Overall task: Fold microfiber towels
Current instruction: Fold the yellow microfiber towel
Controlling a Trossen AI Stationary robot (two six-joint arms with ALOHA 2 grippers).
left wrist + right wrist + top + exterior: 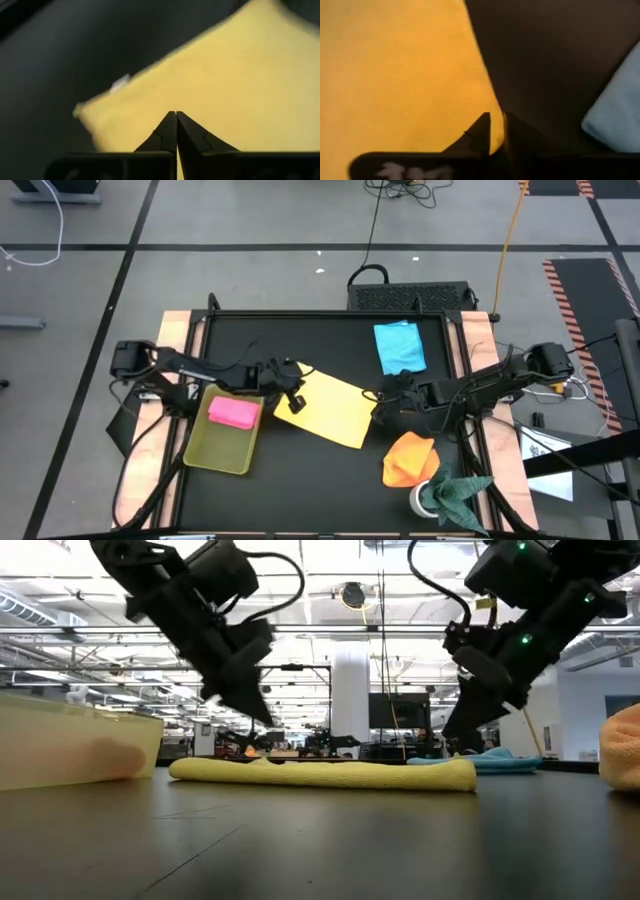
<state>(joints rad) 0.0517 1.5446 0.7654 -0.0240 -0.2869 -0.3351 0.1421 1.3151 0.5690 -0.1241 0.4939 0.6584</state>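
Yellow towel (pixel 328 408) plain bright yellow, no pattern, small white tag (pixel 120 83) at one edge. Pink towel (pixel 234 412) solid hot pink, sits in translucent yellow-green tray (pixel 222 452). Light blue towel (pixel 400 346) plain pale blue. Orange towel (pixel 409 459) solid orange. Dark green cloth (pixel 459 490) deep green, plain. Counter (pixel 300 480) matte black with pale wood-coloured side strips. Both arms black; left gripper (pixel 176 131) and right gripper (pixel 496 131) black too. Floor (pixel 250 220) grey with black lines, red-and-white hazard stripes at one side.
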